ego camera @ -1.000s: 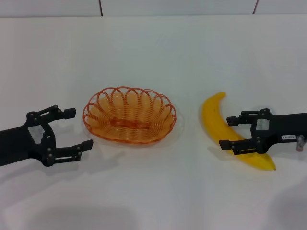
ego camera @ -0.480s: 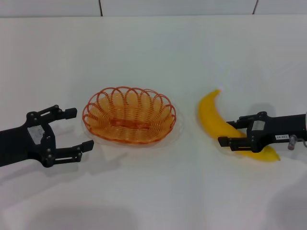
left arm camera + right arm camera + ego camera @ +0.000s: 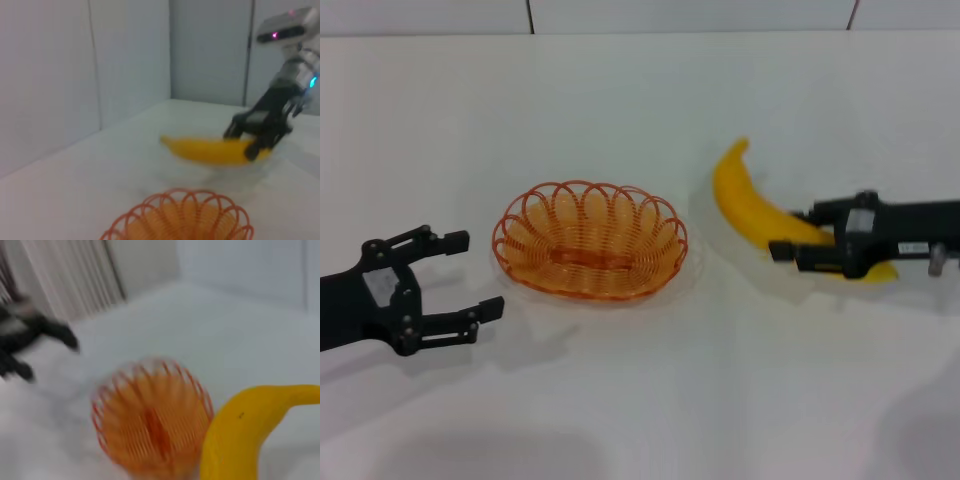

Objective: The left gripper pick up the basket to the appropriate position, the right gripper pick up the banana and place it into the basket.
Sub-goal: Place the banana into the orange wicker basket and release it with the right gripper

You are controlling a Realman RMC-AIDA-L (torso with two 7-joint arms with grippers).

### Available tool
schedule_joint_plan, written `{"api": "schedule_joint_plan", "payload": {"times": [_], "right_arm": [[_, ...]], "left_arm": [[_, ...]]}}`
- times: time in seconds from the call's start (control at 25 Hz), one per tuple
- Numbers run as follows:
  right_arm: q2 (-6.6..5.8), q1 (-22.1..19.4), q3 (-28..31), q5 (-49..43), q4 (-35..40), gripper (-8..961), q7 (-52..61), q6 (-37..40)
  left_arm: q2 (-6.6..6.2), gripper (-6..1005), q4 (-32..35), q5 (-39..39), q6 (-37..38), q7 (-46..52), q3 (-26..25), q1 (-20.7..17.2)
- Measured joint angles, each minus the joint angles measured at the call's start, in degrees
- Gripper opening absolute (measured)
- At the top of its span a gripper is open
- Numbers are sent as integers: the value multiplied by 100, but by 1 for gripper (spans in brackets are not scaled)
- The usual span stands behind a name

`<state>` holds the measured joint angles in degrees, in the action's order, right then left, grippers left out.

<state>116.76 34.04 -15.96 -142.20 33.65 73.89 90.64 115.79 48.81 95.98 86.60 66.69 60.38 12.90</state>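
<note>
Orange wire basket [image 3: 590, 240] on white table [image 3: 640, 110], right gripper [image 3: 810, 252] right of basket, clamped on banana [image 3: 750, 208], banana lifted off table, left gripper [image 3: 470, 277] left of basket, spread wide, empty

A white table [image 3: 640, 120] meets pale panelled walls [image 3: 210, 50].

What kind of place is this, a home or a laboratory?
Probably a robot test bench, not a home: a bare white table against plain white wall panels holds only an orange wire basket and a banana held by the right gripper. The left gripper waits open.
</note>
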Motion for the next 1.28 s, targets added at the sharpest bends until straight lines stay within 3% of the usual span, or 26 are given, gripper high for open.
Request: {"api": "schedule_joint_plan", "payload": {"times": [0.2, 0.4, 0.52, 0.92, 1.04, 1.28], "right_arm": [[22, 130, -2, 923, -69, 489, -900, 751], [40, 398, -18, 1240, -703, 489, -1861, 898], [47, 553, -124, 1233, -948, 490, -2109, 837], [65, 1301, -774, 1232, -2003, 490, -2373, -493], [75, 1435, -900, 1226, -2222, 491, -2378, -809], [86, 1538, -970, 1234, -2420, 493, -2381, -1121]], "left_arm": [[-33, 882, -234, 142, 104, 586, -375, 92], [-384, 880, -925, 200, 530, 1821, -423, 645], [-499, 878, -1383, 417, 586, 1994, -451, 976], [-462, 838, -1481, 869, 362, 1966, -496, 1119], [-458, 785, -1482, 873, 362, 1963, -498, 1156], [-456, 785, -1487, 853, 363, 1964, -509, 1174]]}}
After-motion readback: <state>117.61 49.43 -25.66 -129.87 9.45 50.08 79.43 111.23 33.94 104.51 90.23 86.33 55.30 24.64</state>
